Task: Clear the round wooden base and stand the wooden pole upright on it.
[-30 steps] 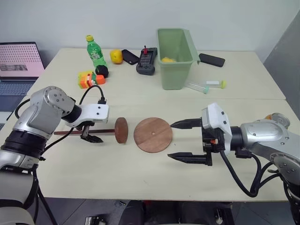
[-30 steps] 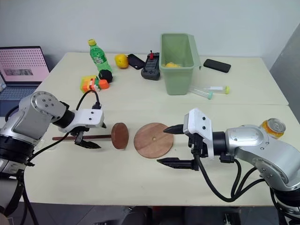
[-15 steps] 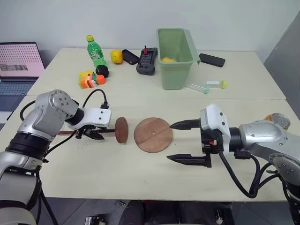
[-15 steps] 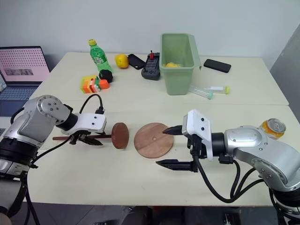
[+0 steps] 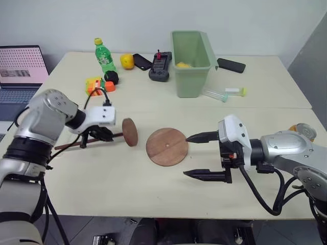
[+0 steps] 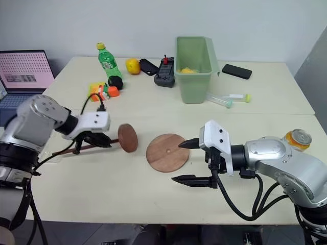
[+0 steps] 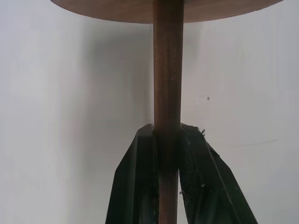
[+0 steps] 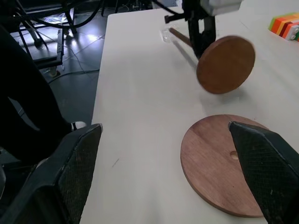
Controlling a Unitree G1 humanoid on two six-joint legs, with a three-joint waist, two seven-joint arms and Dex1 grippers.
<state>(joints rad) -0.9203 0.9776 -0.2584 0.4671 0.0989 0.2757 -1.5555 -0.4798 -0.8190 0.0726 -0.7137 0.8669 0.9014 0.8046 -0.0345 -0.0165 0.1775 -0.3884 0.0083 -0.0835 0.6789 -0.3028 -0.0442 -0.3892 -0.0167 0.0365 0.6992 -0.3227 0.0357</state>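
- L gripper (image 5: 102, 136): fingers (image 7: 135, 186) clamped on the thin dark brown wooden pole (image 5: 110, 136), disc end lifted off counter (image 5: 127, 189).
- R gripper (image 5: 202, 155): fingers wide apart, empty, flanking the flat round reddish-brown wooden base (image 5: 166, 146).
- Step, I reckon: pole pickup; next tip upright, disc up, bare end in base's centre hole.
- Pale counter, clutter far side, laptop (image 5: 20, 66) left.

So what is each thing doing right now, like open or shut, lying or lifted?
left gripper: shut on the wooden pole
wooden pole: held, tilted, disc end lifted off the table
round wooden base: lying flat, nothing on it
right gripper: open, holding nothing
green bin: upright
green bottle: standing, capped
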